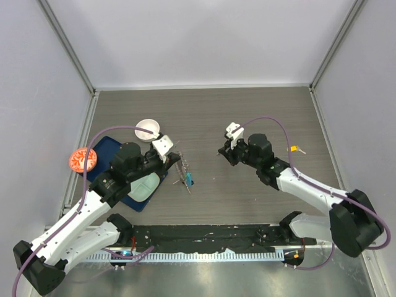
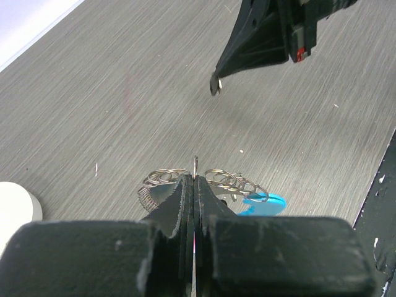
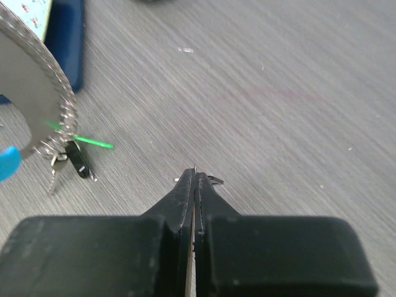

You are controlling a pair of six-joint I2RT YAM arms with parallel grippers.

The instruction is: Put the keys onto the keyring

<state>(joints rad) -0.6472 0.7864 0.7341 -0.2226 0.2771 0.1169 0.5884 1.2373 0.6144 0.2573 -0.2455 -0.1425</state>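
the left gripper is pinched tight on the thin wire of the keyring, the wire standing up between its two black fingers, with small silver rings fanning out to either side of the tips and the blue tag showing just right of them. from above, the keyring hangs over near the middle of the table, just right of the blue tray and a little nearer than the white bowl, with the left gripper on its far left edge. the right gripper is to the right of the keyring, apart from it and not touching. its fingers are closed on a key, of which only a small metal bit shows beside the tips; the left wrist view shows the same key as a silver speck at the very end of the dark fingers, held clear above the table. in the right wrist view the keyring lies far left, its black fob and a few keys hanging above the table.
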